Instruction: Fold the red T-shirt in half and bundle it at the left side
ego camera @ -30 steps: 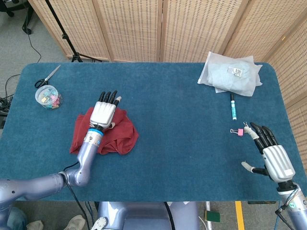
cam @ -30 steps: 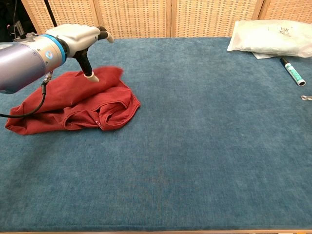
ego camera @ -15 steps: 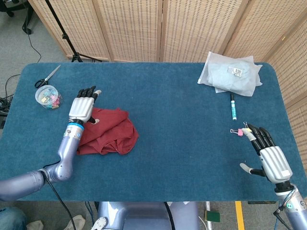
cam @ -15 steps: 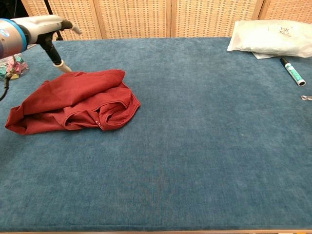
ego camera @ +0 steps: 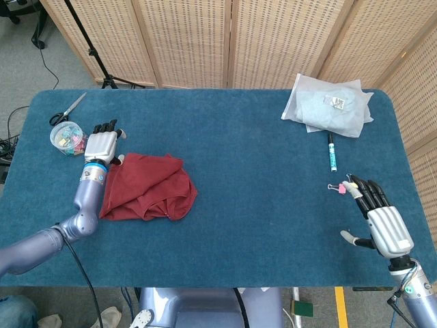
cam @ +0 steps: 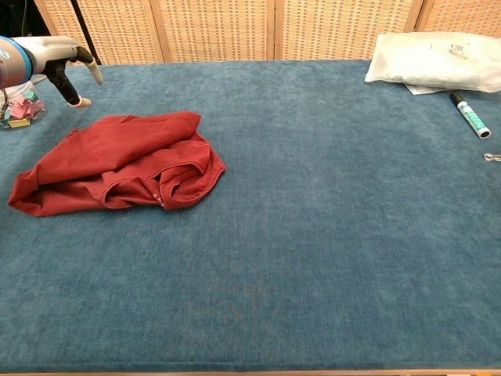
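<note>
The red T-shirt (ego camera: 149,186) lies bunched in a loose heap on the left half of the table (ego camera: 239,225), nearer the middle than the left edge and a little toward the front edge. The bundle looks finished or close to it, though it is slack (the collar and a fold gape open on the side facing the middle of the table), so a careless brush from the arm above it could drag a layer out and undo it.

The nearer hazard, as I judge it, is the small clear tub of clips (ego camera: 67,137) just beside the left hand (ego camera: 101,145), toward the back-left corner; a sideways sweep there could knock it over and scatter the clips. Scissors (ego camera: 67,109) lie further back along the same edge.

The left hand hovers past the shirt's back-left end, fingers apart and extended, holding nothing and touching no cloth. The right hand (ego camera: 381,219) sits near the front-right corner, fingers spread and empty, with a pink binder clip (ego camera: 340,187) just off its fingertips, which a forward reach could flick away.
</note>
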You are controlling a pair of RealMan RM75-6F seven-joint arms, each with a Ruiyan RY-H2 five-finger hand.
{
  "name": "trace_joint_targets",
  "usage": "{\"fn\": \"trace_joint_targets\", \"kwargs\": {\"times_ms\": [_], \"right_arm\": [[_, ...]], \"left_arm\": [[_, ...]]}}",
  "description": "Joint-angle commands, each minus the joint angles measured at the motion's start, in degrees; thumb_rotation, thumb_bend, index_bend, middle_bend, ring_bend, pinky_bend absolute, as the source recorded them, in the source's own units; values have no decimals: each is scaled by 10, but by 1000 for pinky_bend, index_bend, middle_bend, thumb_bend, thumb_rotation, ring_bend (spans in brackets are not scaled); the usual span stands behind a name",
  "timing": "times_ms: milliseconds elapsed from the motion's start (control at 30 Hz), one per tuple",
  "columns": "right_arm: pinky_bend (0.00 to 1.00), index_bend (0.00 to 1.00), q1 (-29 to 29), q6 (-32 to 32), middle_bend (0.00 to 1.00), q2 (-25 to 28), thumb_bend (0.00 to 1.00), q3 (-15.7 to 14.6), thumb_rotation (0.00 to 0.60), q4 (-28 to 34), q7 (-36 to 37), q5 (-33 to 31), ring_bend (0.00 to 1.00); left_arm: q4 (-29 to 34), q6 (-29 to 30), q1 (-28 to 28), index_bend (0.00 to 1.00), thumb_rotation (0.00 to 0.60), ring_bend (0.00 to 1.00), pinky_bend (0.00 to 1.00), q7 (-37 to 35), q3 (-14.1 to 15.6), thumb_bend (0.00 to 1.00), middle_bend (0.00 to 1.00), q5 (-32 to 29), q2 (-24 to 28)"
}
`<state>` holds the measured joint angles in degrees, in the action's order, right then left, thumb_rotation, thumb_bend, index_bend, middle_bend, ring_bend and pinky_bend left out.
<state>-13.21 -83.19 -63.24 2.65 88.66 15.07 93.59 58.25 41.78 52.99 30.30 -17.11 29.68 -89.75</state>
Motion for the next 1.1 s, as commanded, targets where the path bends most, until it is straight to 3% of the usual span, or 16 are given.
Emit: {"fn": "trace_joint_targets", "kwargs": {"times_ms": [33, 367, 733, 1100], "right_arm": [[0, 0, -1, 3, 0, -1, 0, 1, 600, -2, 0, -4, 0], [0, 0, -5, 20, 0, -6, 0, 7, 600, -10, -4, -24, 0], [0, 0, -8, 27, 0, -6, 0, 9, 600, -13, -2, -30, 0], [0, 0, -7, 26, 0, -4, 0, 8, 600, -12, 2, -28, 0]], "left_arm": [[-64, -44, 18, 328, 600, 0, 0, -4, 8, 354, 0, -15, -31], [-154, -125, 35, 346, 600, 0, 0, -35, 15, 350, 0, -8, -72], [-187, -140, 41, 390, 600, 0, 0, -58, 29, 356, 0, 23, -95], [-186, -133, 36, 567, 600, 0, 0, -71, 33, 403, 0, 35, -97]]}}
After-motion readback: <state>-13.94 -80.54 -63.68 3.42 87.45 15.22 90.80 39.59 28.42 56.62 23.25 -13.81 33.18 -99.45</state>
